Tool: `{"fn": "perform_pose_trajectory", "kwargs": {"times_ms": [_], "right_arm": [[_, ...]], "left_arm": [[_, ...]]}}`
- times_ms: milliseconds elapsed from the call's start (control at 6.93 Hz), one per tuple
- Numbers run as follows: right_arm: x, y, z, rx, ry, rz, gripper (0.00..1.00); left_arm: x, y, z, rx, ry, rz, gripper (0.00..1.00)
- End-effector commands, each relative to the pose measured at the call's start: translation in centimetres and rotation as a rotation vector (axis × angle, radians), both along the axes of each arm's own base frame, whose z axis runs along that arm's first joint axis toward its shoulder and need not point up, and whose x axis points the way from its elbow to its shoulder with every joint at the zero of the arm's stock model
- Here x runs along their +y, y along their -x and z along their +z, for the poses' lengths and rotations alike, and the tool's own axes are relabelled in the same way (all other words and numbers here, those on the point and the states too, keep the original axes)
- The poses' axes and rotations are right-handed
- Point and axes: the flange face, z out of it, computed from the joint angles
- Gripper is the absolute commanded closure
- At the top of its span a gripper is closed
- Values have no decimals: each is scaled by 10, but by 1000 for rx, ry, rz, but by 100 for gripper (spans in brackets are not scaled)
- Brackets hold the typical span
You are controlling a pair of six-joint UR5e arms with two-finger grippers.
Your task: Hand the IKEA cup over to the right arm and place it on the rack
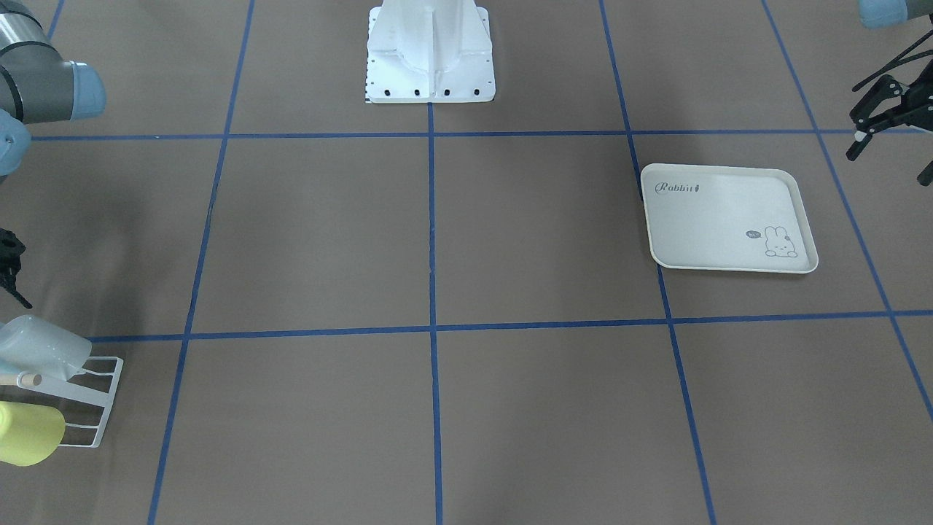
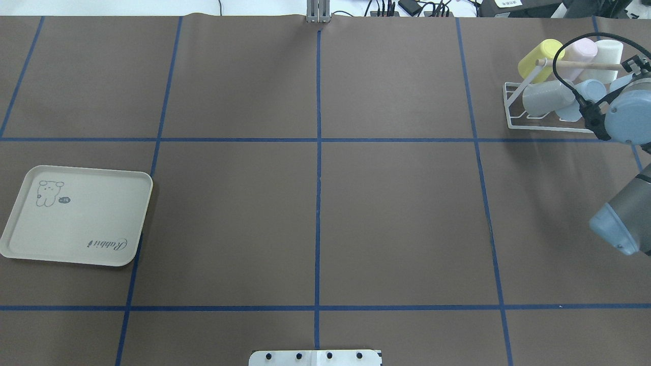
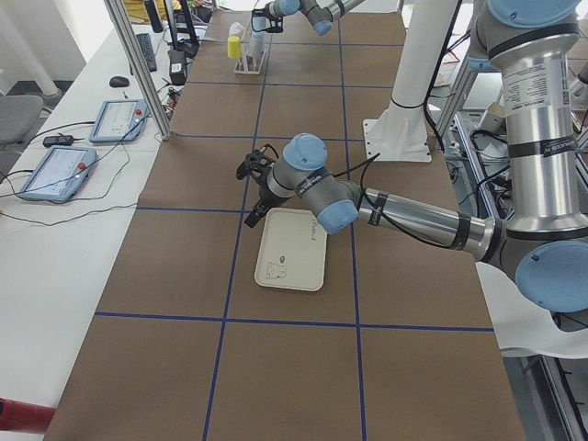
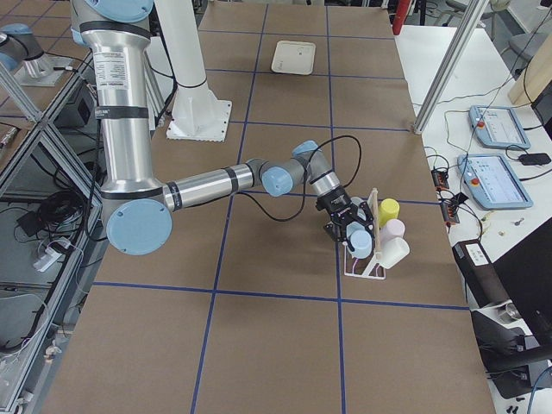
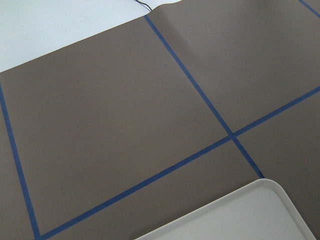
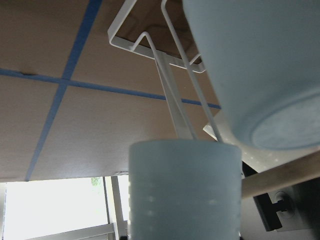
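Observation:
A light blue IKEA cup (image 6: 185,190) fills the bottom centre of the right wrist view, close to the camera. My right gripper (image 4: 352,231) is at the white wire rack (image 2: 513,109) and appears shut on this cup (image 4: 360,245). The cup (image 2: 590,90) sits low among the rack's bars, beside a grey cup (image 2: 546,97). From overhead, the wrist hides the fingers. My left gripper (image 1: 893,146) hovers open and holds nothing, just beyond the cream rabbit-print tray (image 1: 729,219).
The rack (image 1: 102,394) also holds yellow (image 2: 540,56), pink (image 2: 582,53) and white (image 2: 608,53) cups under a wooden dowel (image 2: 580,64). The robot base (image 1: 430,51) stands mid-table. Blue tape lines grid the brown table. Tablets and cables lie on a side bench (image 4: 496,147).

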Motion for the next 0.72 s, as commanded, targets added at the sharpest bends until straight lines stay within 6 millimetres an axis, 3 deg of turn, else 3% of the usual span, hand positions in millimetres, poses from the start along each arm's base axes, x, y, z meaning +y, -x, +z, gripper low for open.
{"fn": "perform_pose_trajectory", "kwargs": {"times_ms": [0, 144, 577], "right_arm": [[1, 13, -2, 12, -9, -21, 18], [2, 18, -1, 12, -7, -30, 4], [2, 20, -1, 12, -9, -32, 1]], "left_arm": [[0, 0, 0, 0, -1, 0, 0], [0, 0, 1, -1, 2, 0, 0], [0, 0, 1, 0, 1, 0, 0]]}}
